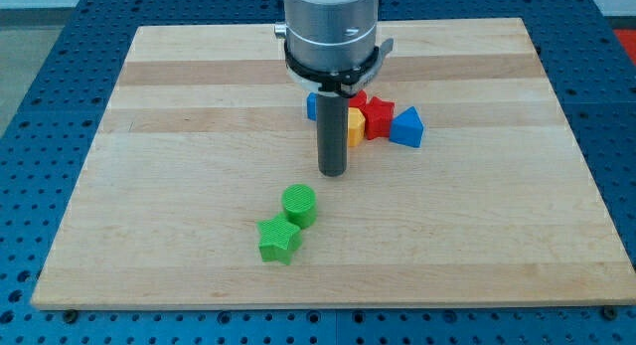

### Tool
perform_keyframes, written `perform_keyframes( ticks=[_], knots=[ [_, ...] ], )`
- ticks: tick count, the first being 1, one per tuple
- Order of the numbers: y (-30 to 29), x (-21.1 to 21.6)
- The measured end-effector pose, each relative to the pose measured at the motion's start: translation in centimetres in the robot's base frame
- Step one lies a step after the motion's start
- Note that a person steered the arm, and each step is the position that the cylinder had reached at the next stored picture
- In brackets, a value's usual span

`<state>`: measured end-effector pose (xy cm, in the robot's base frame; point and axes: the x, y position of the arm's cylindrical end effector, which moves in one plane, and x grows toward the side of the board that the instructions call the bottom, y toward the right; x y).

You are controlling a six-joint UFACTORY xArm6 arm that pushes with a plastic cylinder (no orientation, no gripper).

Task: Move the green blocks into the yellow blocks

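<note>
Camera view, from its left: a green star (279, 240) touches a green cylinder (299, 205) just up-right of it on the wooden board (149, 186). My tip (332, 172) — a bare rod holding nothing — stands apart, above-right of them. Behind it huddle a partly hidden yellow block (354, 126), a red star (378, 116) and a blue block (406, 127).

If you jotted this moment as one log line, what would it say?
my tip: free, between groups | green cylinder, green star: touching, below-left of tip | yellow block: half hidden behind rod, by red star
</note>
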<state>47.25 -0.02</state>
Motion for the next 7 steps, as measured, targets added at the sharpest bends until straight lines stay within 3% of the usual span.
perform_keyframes(
  ticks=[2,4,6,7],
  knots=[
    [-4.2,0.6],
    [-12.1,2.1],
    [-12.5,9.9],
    [-10.6,11.1]
  ],
)
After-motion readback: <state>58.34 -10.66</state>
